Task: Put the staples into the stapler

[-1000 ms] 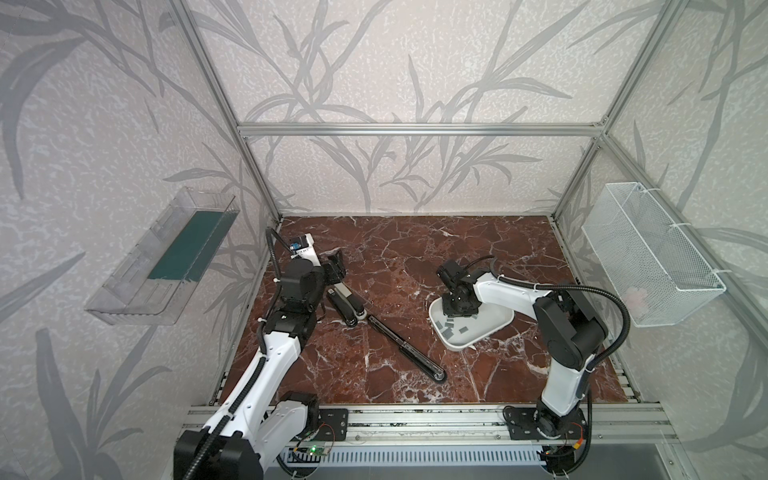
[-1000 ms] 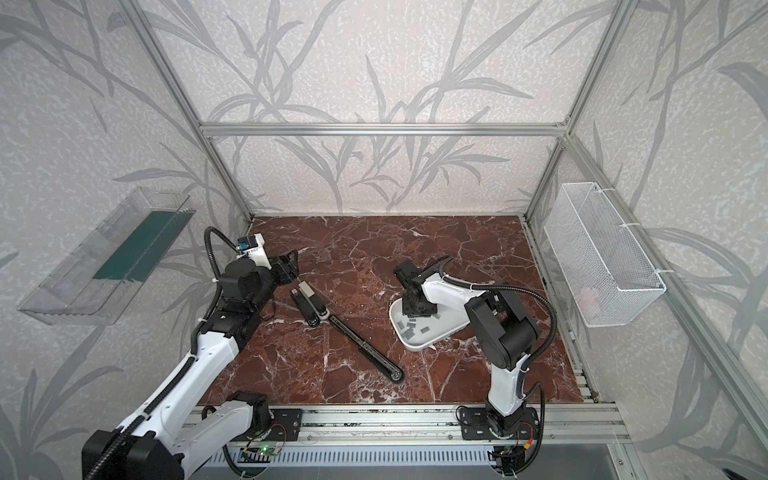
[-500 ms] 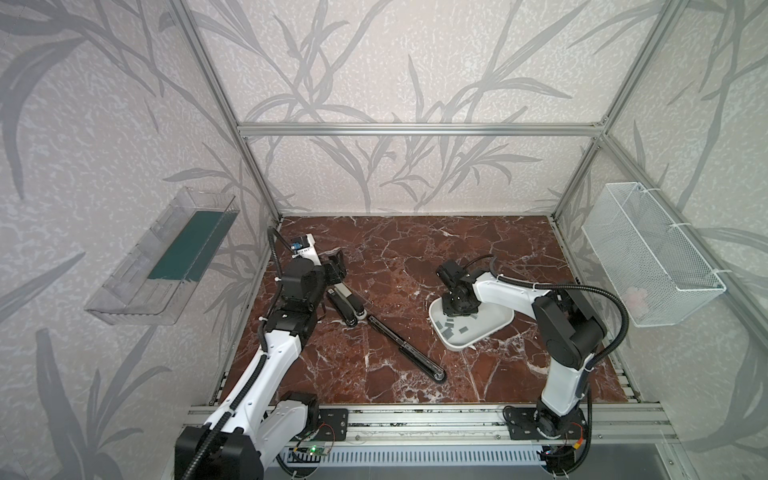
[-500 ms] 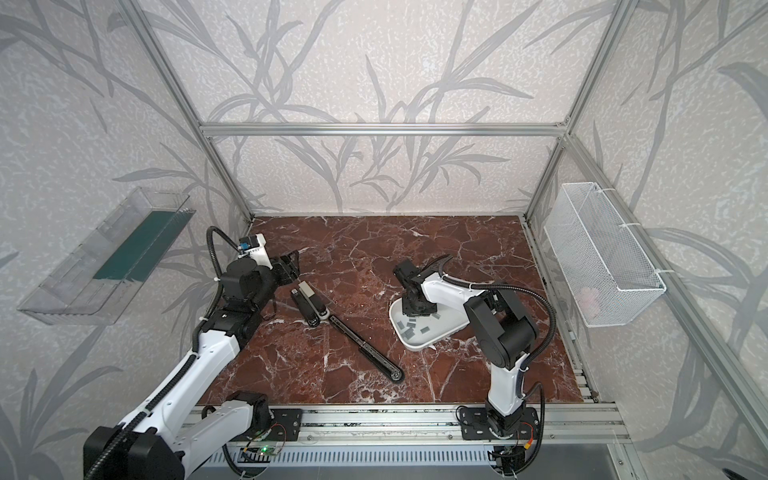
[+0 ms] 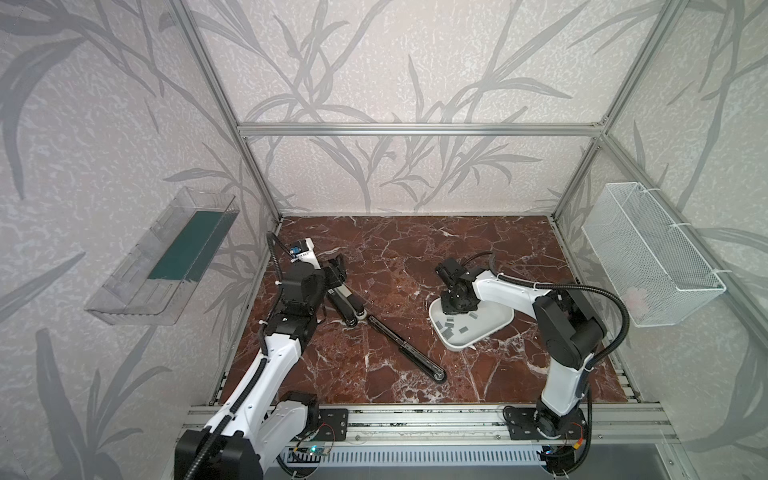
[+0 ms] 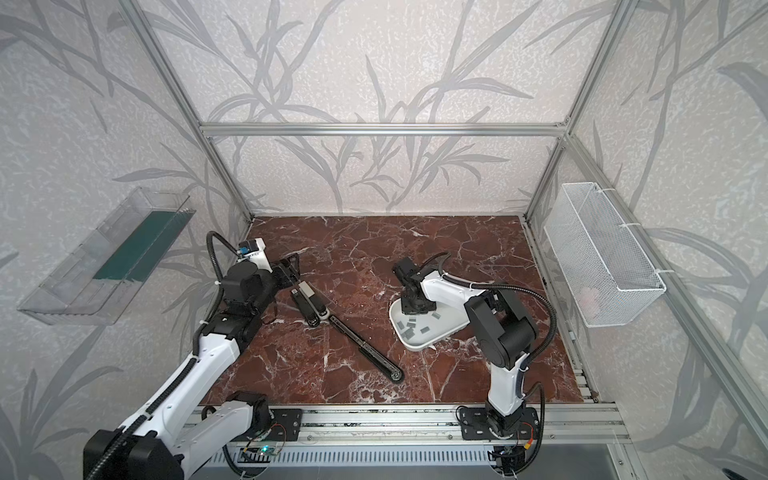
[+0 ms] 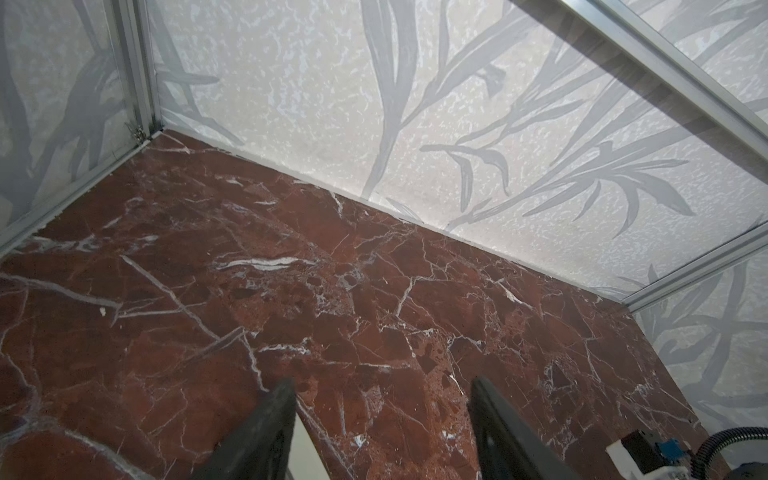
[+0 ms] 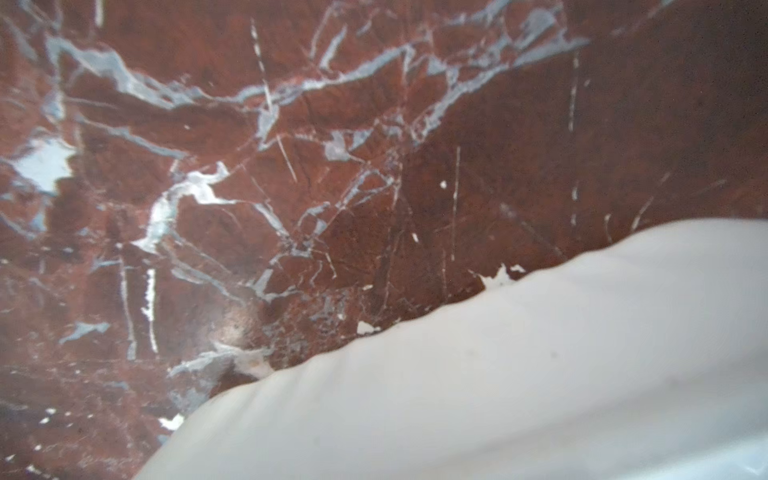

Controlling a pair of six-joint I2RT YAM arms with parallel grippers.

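Note:
The black stapler (image 5: 399,347) (image 6: 365,351) lies swung open flat on the red marble floor. My left gripper (image 5: 337,266) (image 6: 291,266) (image 7: 382,399) is at its far left end, open, with only floor and a pale sliver between the fingers (image 7: 270,419). Several grey staples (image 5: 449,322) (image 6: 411,322) lie in a white tray (image 5: 494,328) (image 6: 449,328) (image 8: 498,374). My right gripper (image 5: 455,309) (image 6: 415,309) points down into the tray's far left part, shut. Its fingertips are hidden, so I cannot tell whether a strip is between them.
A clear plastic shelf with a green liner (image 5: 166,257) hangs on the left wall. A white wire basket (image 5: 648,257) hangs on the right wall. An aluminium rail (image 5: 415,419) runs along the front edge, with both arm bases on it.
The right gripper's jaws have drawn together down in the tray. The left arm and the stapler have not moved.

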